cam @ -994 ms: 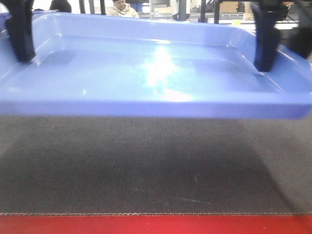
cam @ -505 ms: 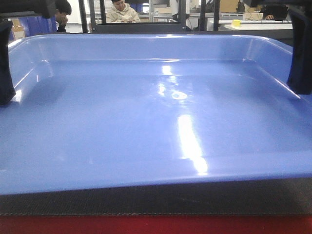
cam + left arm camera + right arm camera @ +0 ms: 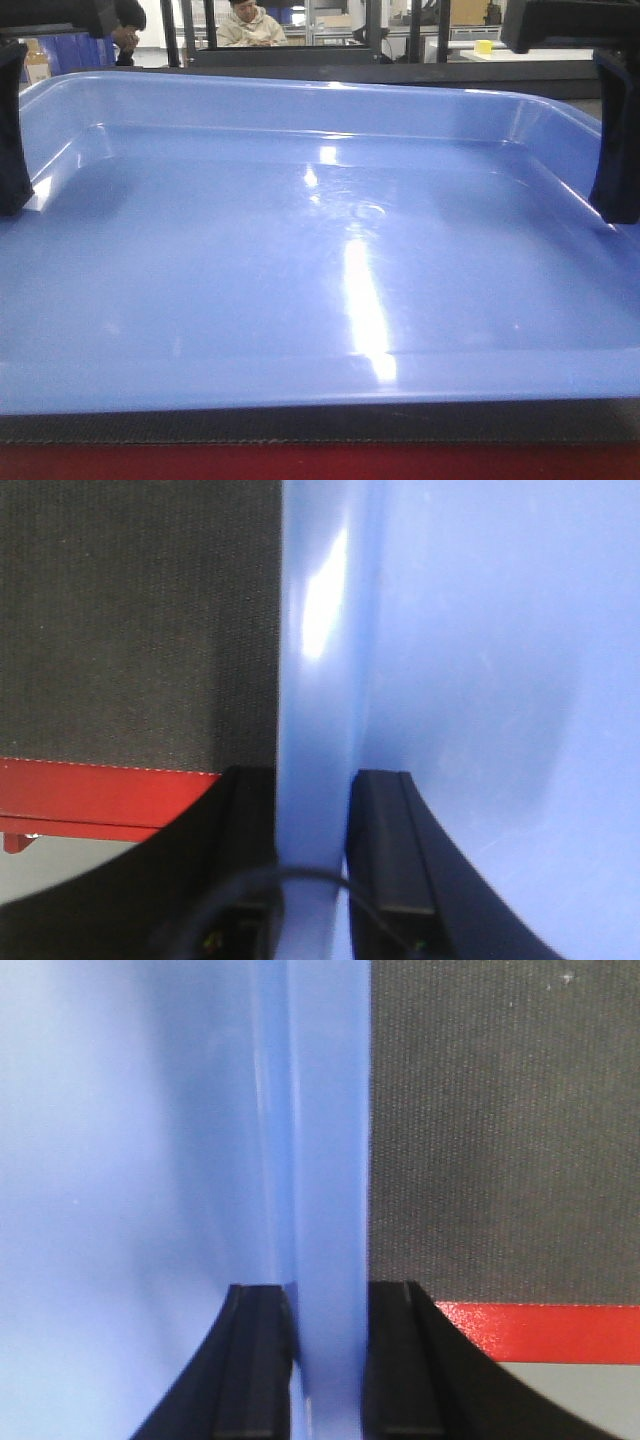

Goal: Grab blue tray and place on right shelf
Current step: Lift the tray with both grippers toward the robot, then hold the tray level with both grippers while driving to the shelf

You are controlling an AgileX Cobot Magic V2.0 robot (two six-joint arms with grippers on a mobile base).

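Note:
The blue tray (image 3: pixel 320 250) fills most of the front view, its glossy floor facing the camera and its front rim low over the table's front edge. My left gripper (image 3: pixel 12 140) is shut on the tray's left rim; in the left wrist view its black fingers (image 3: pixel 385 850) clamp the blue wall (image 3: pixel 315 680) from both sides. On the opposite rim my right gripper (image 3: pixel 615 150) is shut too, and the right wrist view shows its fingers (image 3: pixel 255 1360) pinching the wall (image 3: pixel 328 1160). The right shelf is out of view.
A dark grey mat (image 3: pixel 300 425) covers the tabletop, with a red front edge (image 3: pixel 300 462) below it. Behind the tray stand black uprights (image 3: pixel 190 30), darker blue bins (image 3: pixel 70 48) and seated people (image 3: pixel 250 20).
The tray, earlier seen almost edge-on and raised above the mat, has come toward the camera and now fills the view. Both grippers keep their hold on its rims.

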